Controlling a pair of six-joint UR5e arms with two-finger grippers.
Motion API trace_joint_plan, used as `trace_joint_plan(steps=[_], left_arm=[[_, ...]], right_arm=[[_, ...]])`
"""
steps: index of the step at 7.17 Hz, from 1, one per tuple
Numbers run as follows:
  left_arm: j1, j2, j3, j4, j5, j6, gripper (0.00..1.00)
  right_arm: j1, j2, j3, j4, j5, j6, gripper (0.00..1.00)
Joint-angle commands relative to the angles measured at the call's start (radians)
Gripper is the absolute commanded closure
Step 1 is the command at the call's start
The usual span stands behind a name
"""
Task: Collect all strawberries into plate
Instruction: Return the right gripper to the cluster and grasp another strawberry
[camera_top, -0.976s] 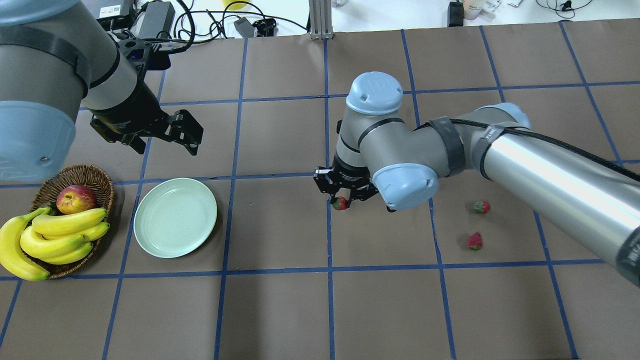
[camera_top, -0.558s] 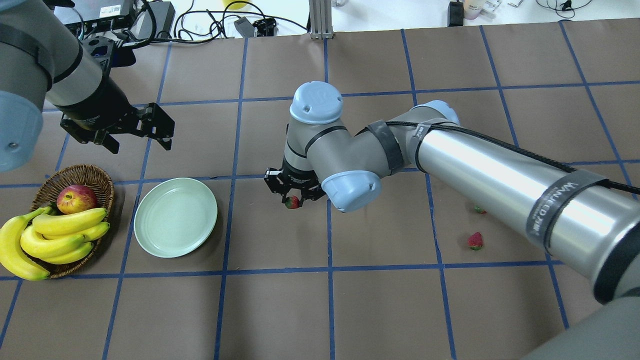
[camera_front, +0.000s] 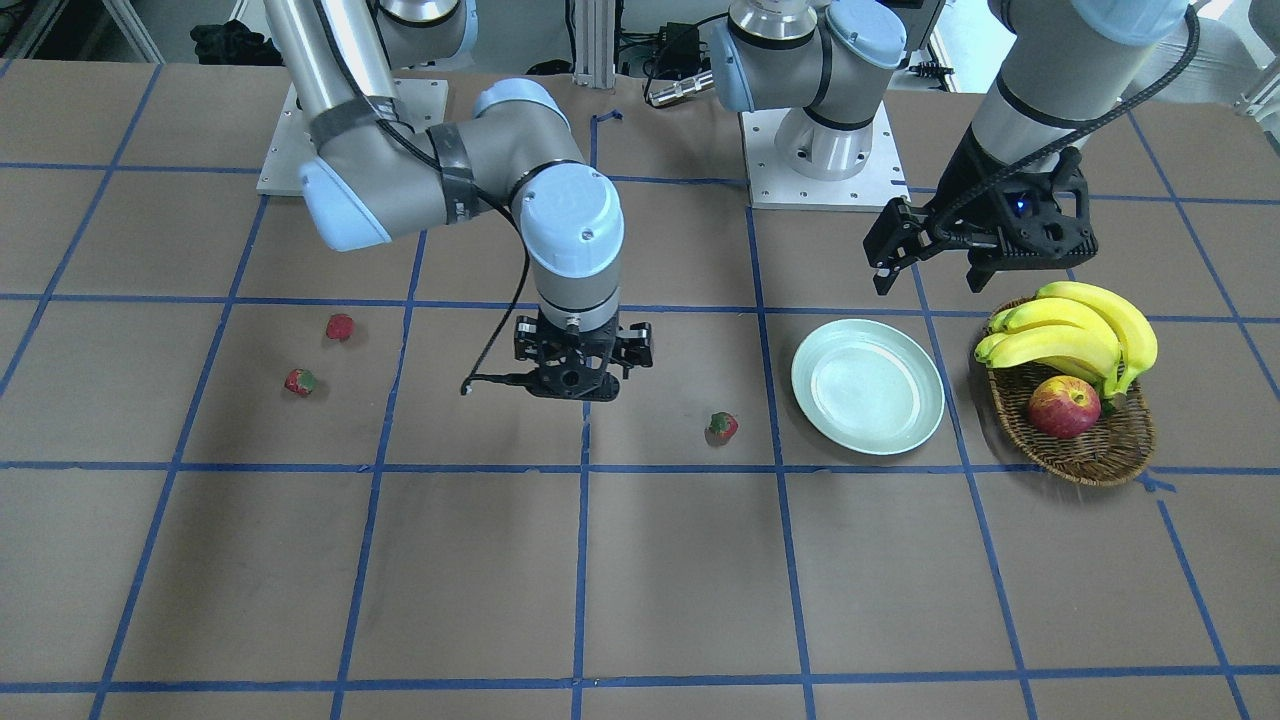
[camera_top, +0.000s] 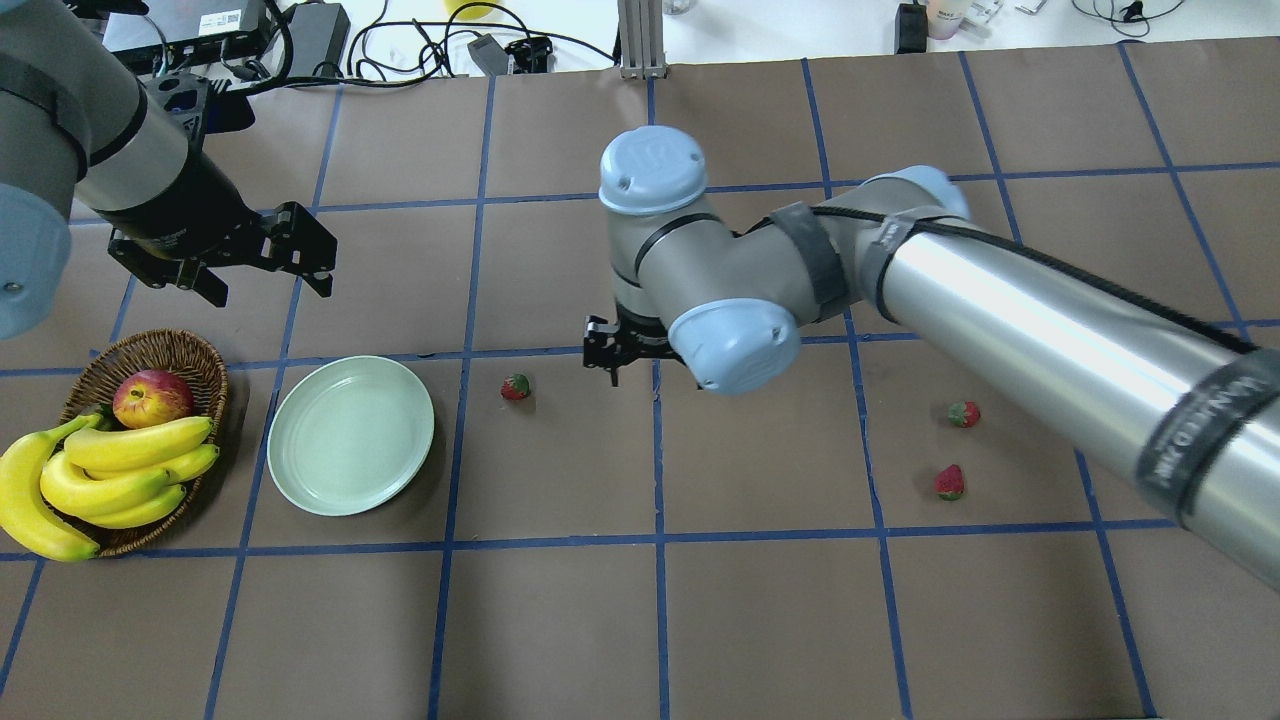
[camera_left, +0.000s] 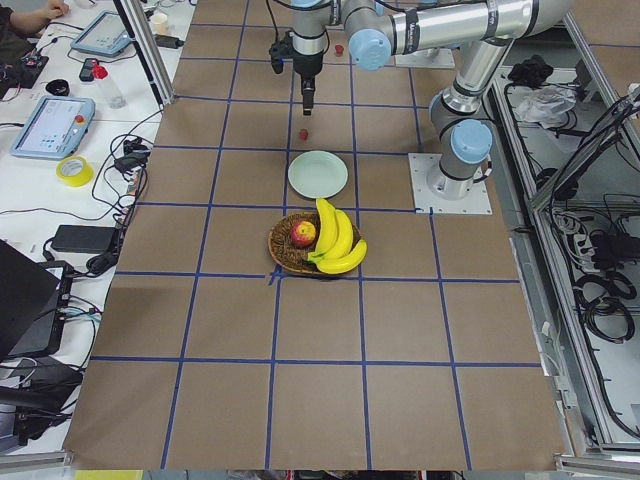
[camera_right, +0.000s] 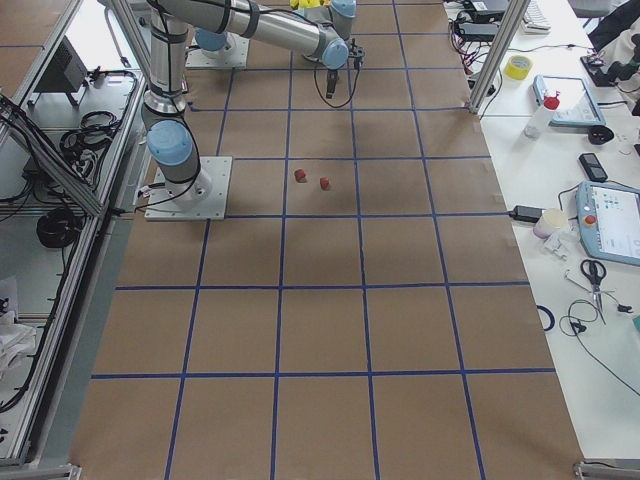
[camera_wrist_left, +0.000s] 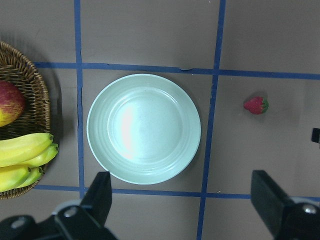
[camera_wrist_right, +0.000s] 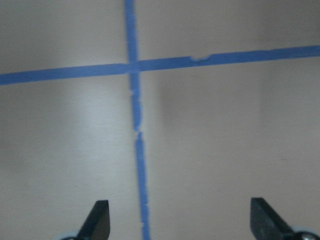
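Strawberry (camera_top: 515, 386) lay on the table (camera_top: 560, 620) just beside the plate (camera_top: 350, 435), not in it | right gripper (camera_front: 582, 365) was nearer, spread wide and empty, on the berry's other side | left gripper (camera_front: 932, 268), spread too, hung behind the plate | two other strawberries (camera_top: 963, 413) (camera_top: 949, 482) lay toward the right end

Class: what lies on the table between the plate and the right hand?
One strawberry, touching neither the plate nor the right hand, and a blue tape line. The overhead view shows it.
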Motion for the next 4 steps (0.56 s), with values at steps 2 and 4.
trace_joint_plan(steps=[2, 4], left_arm=[[0.000, 0.000, 0.000, 0.000, 0.000, -0.004, 0.00], [-0.002, 0.000, -0.001, 0.001, -0.001, -0.008, 0.00]], right_arm=[[-0.259, -0.187, 0.214, 0.031, -0.174, -0.162, 0.00], [-0.344, -0.205, 0.261, 0.021, -0.182, -0.167, 0.00]])
